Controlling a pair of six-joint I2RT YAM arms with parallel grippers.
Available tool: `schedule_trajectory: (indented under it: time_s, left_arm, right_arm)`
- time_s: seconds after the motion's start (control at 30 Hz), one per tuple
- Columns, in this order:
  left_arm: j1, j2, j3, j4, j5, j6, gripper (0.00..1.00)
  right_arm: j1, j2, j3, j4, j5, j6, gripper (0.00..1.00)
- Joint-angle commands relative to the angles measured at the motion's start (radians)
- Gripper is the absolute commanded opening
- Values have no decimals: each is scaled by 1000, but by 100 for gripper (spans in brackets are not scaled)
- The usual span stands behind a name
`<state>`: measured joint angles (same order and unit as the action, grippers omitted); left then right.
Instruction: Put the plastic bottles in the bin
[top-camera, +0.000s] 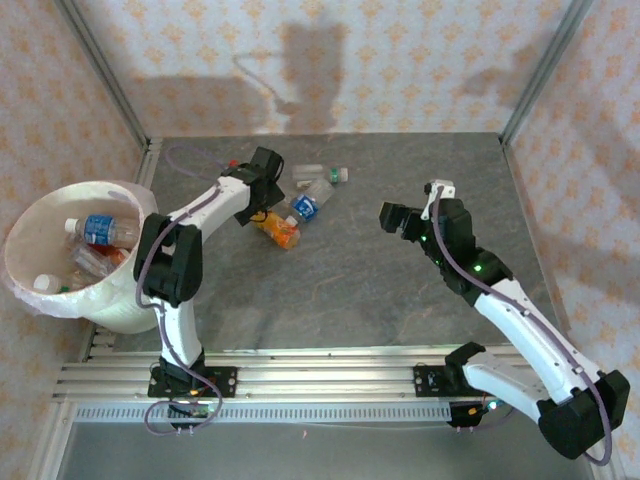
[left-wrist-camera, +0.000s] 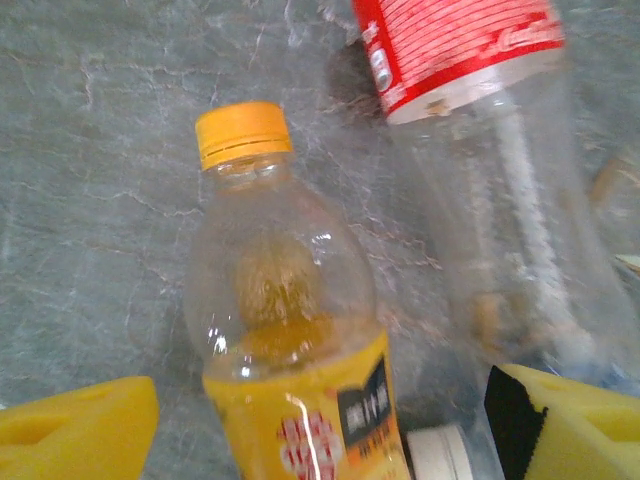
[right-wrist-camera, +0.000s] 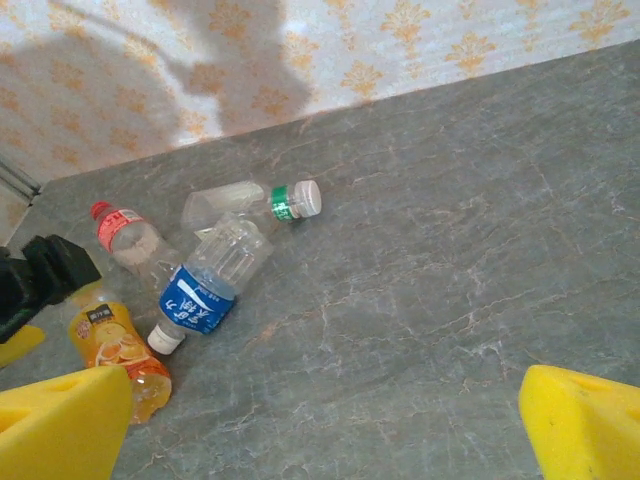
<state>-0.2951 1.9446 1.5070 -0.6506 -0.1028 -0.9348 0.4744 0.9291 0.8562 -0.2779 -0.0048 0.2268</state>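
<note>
I'm bracketing the orange bottle (left-wrist-camera: 290, 400) toward the table's (top-camera: 400, 300) far-left corner, left gripper (left-wrist-camera: 320, 430) wide; probably light, slippery, crushable, so I'm targeting mid-body.

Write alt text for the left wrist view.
An orange-capped bottle with a yellow label lies on the grey table between the open yellow fingers of the left gripper. A clear red-labelled bottle lies beside it.

The orange-label bottle (left-wrist-camera: 290, 380) lies crowded by the red-label bottle (left-wrist-camera: 490, 180) and a blue-label bottle (top-camera: 306, 207), with hardly a gap between them. Across the middle the grey tabletop (top-camera: 360, 290) lies bare, broad free room.
</note>
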Motion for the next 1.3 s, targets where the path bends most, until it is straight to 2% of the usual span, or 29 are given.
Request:
schedule_trajectory:
  time_s: [0.0, 0.27, 0.43, 0.63, 0.73, 0.8, 0.93, 1.07, 1.27]
  left_arm:
    - [20, 42, -10, 62, 17, -46, 84]
    - [34, 130, 4, 125, 44, -56, 72]
    - [34, 139, -32, 143, 23, -39, 71]
    - [34, 77, -74, 178, 1, 34, 57]
    - [34, 28, -87, 178, -1, 82, 54]
    - [29, -26, -132, 243, 15, 122, 53]
    - [-2, -168, -179, 310, 9, 212, 50]
    - [-68, -291, -149, 298, -66, 320, 50]
    - [-109, -452, -104, 294, -80, 393, 49]
  right_arm:
    - [-3, -28, 20, -26, 36, -16, 99]
    - [-3, -39, 24, -60, 49, -22, 99]
    - [-3, -52, 18, -65, 55, -16, 99]
    - [-3, -58, 15, -66, 64, -19, 99]
    - [-3, -55, 13, -53, 60, -12, 99]
    - [-3, -55, 9, -39, 49, -9, 99]
    - [-3, -59, 0, 26, -30, -11, 99]
    - [-3, -61, 9, 91, -100, 11, 99]
    - [-2, -59, 20, 150, -228, -5, 99]
